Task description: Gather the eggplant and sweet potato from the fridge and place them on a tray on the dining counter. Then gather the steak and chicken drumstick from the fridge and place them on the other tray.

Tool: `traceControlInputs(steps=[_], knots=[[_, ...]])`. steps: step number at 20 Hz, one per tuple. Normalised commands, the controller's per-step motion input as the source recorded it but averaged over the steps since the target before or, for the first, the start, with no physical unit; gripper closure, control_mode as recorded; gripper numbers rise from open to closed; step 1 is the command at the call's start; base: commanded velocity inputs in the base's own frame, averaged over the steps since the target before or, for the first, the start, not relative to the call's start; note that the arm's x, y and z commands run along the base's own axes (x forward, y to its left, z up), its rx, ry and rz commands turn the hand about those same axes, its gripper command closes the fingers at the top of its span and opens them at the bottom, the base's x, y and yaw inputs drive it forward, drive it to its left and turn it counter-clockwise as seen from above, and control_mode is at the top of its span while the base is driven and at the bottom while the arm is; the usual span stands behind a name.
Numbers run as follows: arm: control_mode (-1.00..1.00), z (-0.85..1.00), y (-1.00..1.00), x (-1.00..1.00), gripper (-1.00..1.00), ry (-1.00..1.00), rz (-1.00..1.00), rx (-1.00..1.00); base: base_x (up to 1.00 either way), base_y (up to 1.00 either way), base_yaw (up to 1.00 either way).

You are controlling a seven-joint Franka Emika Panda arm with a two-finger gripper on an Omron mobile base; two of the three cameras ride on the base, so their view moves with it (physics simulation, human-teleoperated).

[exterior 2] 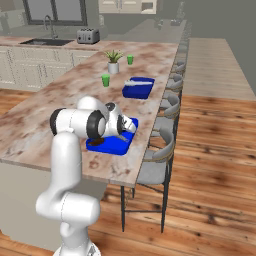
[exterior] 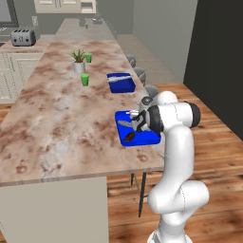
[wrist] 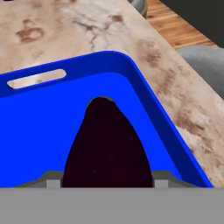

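Your gripper (exterior: 136,122) sits low over the near blue tray (exterior: 151,138) at the dining counter's (exterior: 57,123) edge, its jaws closed around a dark eggplant (wrist: 107,146) that reaches into the tray. You can see the sweet potato (exterior: 129,136) lying in that same tray. A second blue tray (exterior: 120,82) lies farther along the counter.
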Motion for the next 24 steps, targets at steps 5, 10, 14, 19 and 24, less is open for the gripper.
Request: traceControlInputs(steps=[5, 10, 14, 19, 24], knots=[[-1.00, -0.05, 0.01, 0.03, 1.00, 0.00, -0.02, 0.00, 0.00, 0.00, 0.00], [-1.00, -0.01, 0.04, 0.00, -1.00, 0.00, -0.01, 0.00, 0.00, 0.00, 0.00], [-1.00, 0.08, 0.06, 0.00, -1.00, 0.00, 0.00, 0.01, 0.00, 0.00, 0.00], [-1.00, 0.40, 0.15, 0.00, -1.00, 0.00, 0.00, 0.02, 0.00, 0.00, 0.00], [-1.00, 0.52, 0.09, 0.00, -1.00, 0.00, 0.00, 0.03, 0.00, 0.00, 0.00]])
